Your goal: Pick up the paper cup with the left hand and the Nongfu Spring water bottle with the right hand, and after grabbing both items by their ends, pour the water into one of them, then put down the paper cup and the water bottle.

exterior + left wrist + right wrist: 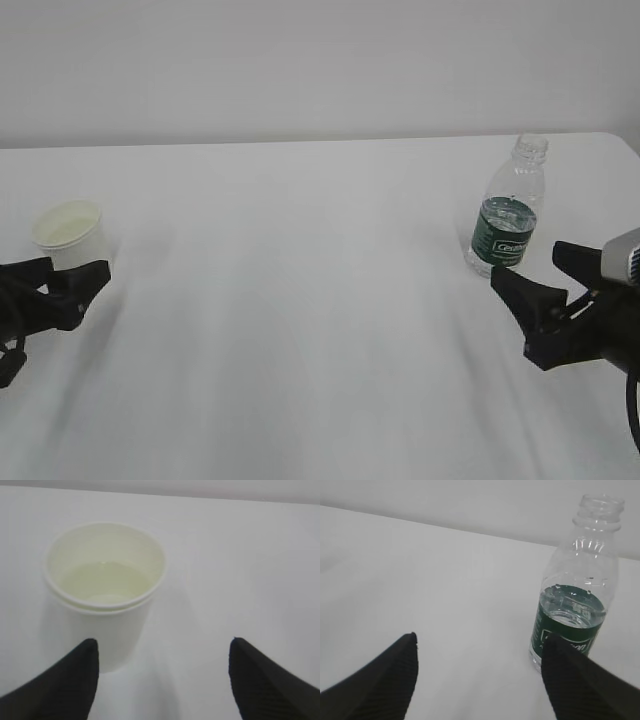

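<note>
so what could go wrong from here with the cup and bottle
1. The paper cup holds liquid and sits off-centre, near one finger of the open left gripper; that finger could knock it over and spill.
2. The C'estbon water bottle is capless with water inside and also stands off-centre, near one finger of the open right gripper, so a bump may topple it.

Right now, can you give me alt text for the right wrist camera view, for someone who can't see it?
A small clear C'estbon water bottle, uncapped and about half full of water, stands upright on a white table. The right claw is open in the foreground, its two black fingers spread; the bottle stands just beyond the right-side finger, not between them.
</note>
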Robot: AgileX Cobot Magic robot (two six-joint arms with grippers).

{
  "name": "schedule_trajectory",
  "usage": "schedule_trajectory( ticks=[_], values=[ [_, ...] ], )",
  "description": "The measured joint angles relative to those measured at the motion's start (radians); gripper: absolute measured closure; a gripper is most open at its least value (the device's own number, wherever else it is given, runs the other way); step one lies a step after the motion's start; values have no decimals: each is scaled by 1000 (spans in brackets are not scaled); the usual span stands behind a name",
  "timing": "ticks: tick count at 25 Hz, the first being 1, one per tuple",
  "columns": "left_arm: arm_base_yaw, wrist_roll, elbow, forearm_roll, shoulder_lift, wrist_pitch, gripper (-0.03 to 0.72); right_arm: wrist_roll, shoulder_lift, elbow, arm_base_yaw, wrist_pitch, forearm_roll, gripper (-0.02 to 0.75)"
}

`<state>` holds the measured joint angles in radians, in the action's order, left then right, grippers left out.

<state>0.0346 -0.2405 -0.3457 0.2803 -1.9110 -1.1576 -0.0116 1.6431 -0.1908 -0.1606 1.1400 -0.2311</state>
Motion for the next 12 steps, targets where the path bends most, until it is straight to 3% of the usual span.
schedule_trajectory(
  ticks=[5, 12],
  values=[
    [0, -4, 4, 77, 94, 1, 112, 12, 0, 0, 0, 0, 78, 152],
    [0, -8, 5, -30, 280, 1, 113, 26, 0, -71, 0, -25, 111, 153]
  ],
)
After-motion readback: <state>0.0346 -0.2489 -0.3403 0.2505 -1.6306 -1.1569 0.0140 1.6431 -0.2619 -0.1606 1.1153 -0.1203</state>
